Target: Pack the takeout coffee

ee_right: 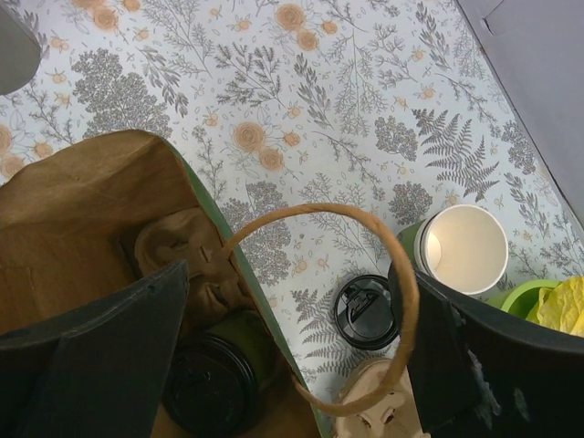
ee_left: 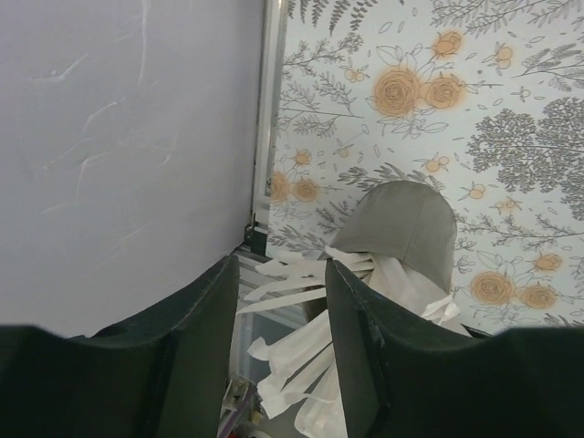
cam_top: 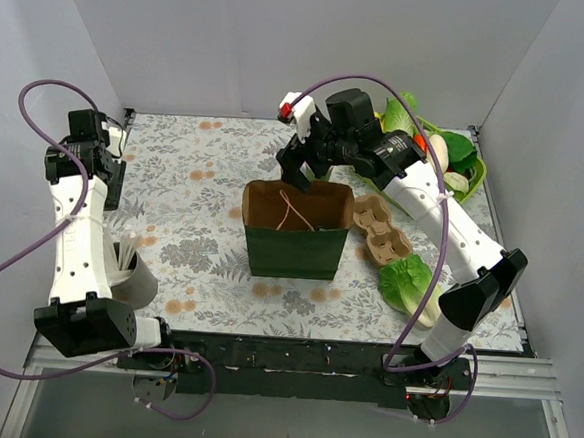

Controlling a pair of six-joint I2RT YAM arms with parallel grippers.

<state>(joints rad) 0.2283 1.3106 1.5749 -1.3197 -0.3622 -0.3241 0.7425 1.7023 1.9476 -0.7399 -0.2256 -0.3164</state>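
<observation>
Two arms, diff poses. R arm [cam_top: 452,230] stretches long from its base, wrist bent down over green paper bag [cam_top: 295,241]. R gripper [ee_right: 292,365] hangs above bag mouth, jaws spread wide, gripping nothing. Bag's twine handle [ee_right: 406,301] loops up btwn the jaws. One finger sits over the bag. Under it, inside, a pulp cup tray [ee_right: 164,242] carries a lidded green cup [ee_right: 214,383]. Other finger sits over the tablecloth [ee_right: 301,73]. Just beyond it stands the takeout coffee cup [ee_right: 461,248], upright, open-topped, w/ its flat black lid [ee_right: 365,310] lying just beside, btwn cup and bag. Second pulp tray [ee_right: 374,406] lies outside bag, below the lid in wrist view.

L arm [cam_top: 75,234] is folded upright by side wall [ee_left: 119,137], wrist high, pointing down. L gripper [ee_left: 281,274] has jaws part-way apart, nothing btwn them. Grey cup of white sticks [ee_left: 406,228] sits well below, past the tips.
</observation>
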